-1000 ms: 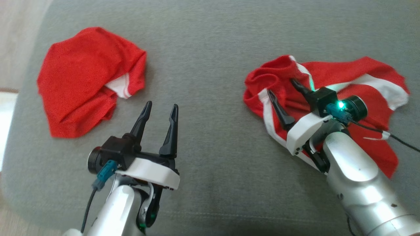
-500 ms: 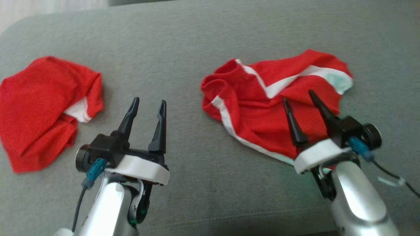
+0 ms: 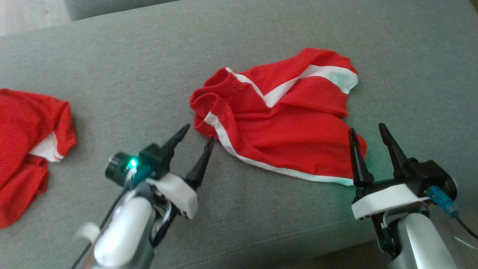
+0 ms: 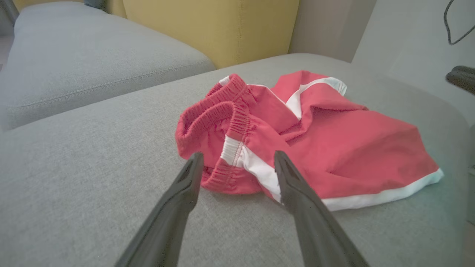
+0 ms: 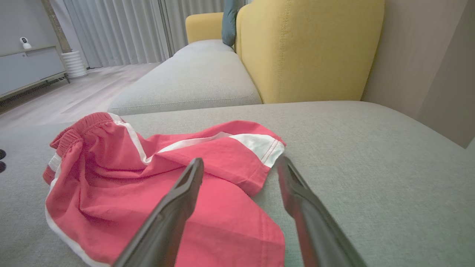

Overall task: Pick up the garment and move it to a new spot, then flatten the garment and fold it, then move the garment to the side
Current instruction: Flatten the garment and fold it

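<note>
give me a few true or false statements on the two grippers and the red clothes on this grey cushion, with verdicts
1. The left gripper is open, fingertips near the waistband of the red shorts. True.
2. The right gripper is shut on the shorts' hem. False: it is open and holds nothing.
3. A second red garment lies on the grey cushion, apart from the shorts. True.
4. The shorts lie flat and folded. False: they are crumpled, with one leg lapped over.
5. The backrest behind the cushion is blue. False: it is yellow.
</note>
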Controlling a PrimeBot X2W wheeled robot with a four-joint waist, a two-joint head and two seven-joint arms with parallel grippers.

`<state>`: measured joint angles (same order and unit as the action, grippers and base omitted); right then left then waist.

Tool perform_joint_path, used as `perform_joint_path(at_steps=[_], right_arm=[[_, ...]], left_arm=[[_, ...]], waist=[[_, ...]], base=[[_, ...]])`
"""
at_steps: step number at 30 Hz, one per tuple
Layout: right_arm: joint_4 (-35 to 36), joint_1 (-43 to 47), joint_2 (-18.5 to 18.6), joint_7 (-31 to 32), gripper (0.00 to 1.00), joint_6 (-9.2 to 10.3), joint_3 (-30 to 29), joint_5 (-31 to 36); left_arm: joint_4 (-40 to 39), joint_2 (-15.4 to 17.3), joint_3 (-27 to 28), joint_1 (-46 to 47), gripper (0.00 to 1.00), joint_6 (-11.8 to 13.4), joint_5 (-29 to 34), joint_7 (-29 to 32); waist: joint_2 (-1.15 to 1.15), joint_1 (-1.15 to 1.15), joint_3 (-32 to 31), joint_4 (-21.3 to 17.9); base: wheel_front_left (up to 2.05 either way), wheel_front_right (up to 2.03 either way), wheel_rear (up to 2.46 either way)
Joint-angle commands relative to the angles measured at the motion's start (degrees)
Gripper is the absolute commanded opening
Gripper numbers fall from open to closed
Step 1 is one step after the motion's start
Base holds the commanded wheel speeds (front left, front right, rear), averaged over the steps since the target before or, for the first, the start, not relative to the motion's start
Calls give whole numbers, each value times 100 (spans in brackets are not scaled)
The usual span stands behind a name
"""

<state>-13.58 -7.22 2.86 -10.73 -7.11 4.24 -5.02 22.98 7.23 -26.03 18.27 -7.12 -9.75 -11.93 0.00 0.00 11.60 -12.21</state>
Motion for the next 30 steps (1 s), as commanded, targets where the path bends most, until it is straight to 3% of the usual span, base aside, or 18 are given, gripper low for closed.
perform_joint_path(at_steps=[1,13,25,26,28,29,30], right_arm=[[219,-26,3,10,100,-37,105,-31],[198,15,2,-89,100,-37,173,-206],[69,-34,2,-173,100,-37,185,-254],[63,-39,2,-177,100,-37,174,-253],[53,-44,2,-184,100,-37,155,-251],[48,-46,2,-187,100,-37,148,-251],[43,-49,2,-190,100,-37,142,-250]], left_arm=[[-132,128,129,360,100,-21,-50,19],[610,801,-865,1273,100,-35,-568,390],[861,1012,-1416,1585,98,-36,-1053,410],[876,1018,-1456,1604,87,-36,-1086,411],[908,1033,-1536,1638,46,-36,-1149,418],[928,1043,-1575,1652,31,-36,-1181,425],[944,1053,-1611,1669,0,-36,-1210,426]], waist=[[0,0,61,-102],[0,0,273,-518],[0,0,301,-637],[0,0,306,-639],[0,0,314,-640],[0,0,319,-639],[0,0,324,-637]], base=[[0,0,0],[0,0,0],[0,0,0],[0,0,0],[0,0,0],[0,0,0],[0,0,0]])
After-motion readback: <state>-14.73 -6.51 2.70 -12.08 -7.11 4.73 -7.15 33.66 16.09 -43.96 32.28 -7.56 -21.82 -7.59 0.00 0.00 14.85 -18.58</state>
